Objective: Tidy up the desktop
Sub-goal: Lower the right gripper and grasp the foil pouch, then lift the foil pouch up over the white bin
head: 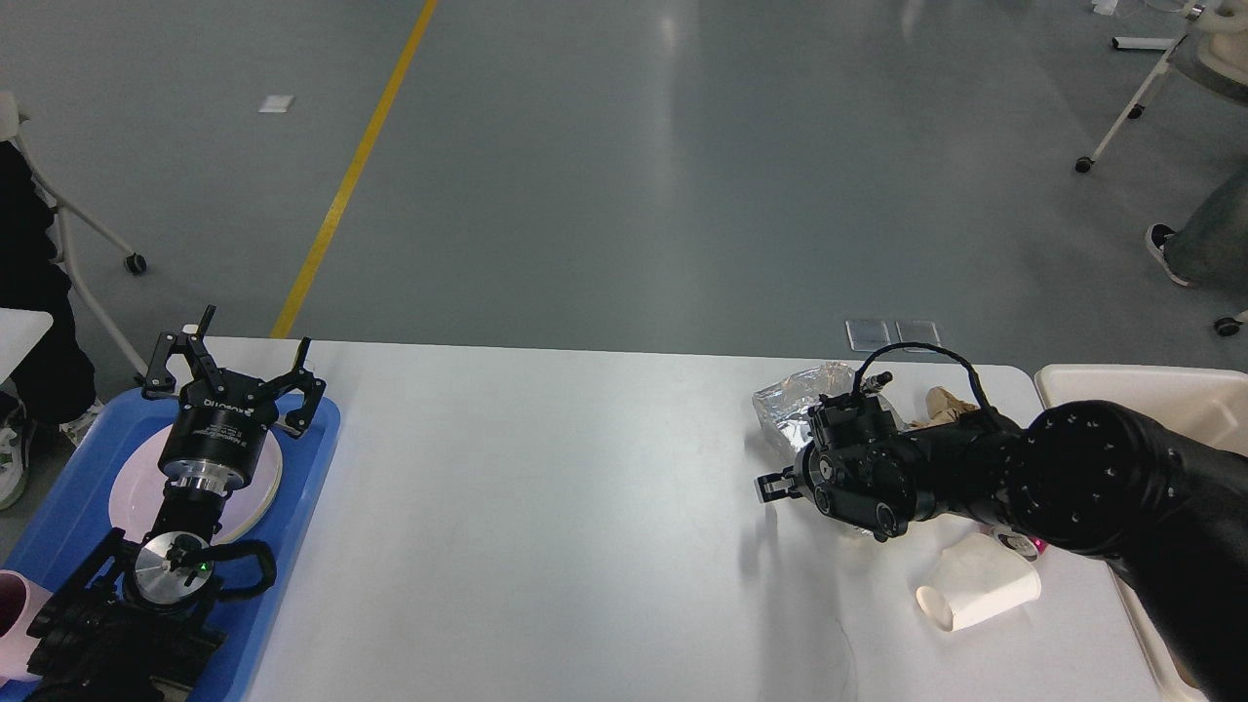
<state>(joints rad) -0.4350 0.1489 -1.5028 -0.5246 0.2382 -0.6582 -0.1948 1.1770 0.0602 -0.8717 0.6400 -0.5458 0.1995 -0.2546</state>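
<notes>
The white desktop (pixel 546 507) fills the lower view. At its right end lies a crumpled foil packet (pixel 792 402), partly hidden by my right arm, which lies low across it. My right gripper (pixel 773 486) points mostly down just beyond the foil's near-left edge; it is small and dark, so its state is unclear. A paper cup (pixel 980 590) lies on its side near the arm, with a bit of a red can (pixel 1021 546) beside it. My left gripper (pixel 234 369) stands open over a white plate (pixel 127 487).
A blue tray (pixel 312 429) at the left edge holds the plate and a pink cup (pixel 15 609). Brown crumpled paper (pixel 941 400) lies behind the right arm. A cream bin (pixel 1121 385) stands at the right edge. A wheeled stand leg (pixel 97 244) is at far left.
</notes>
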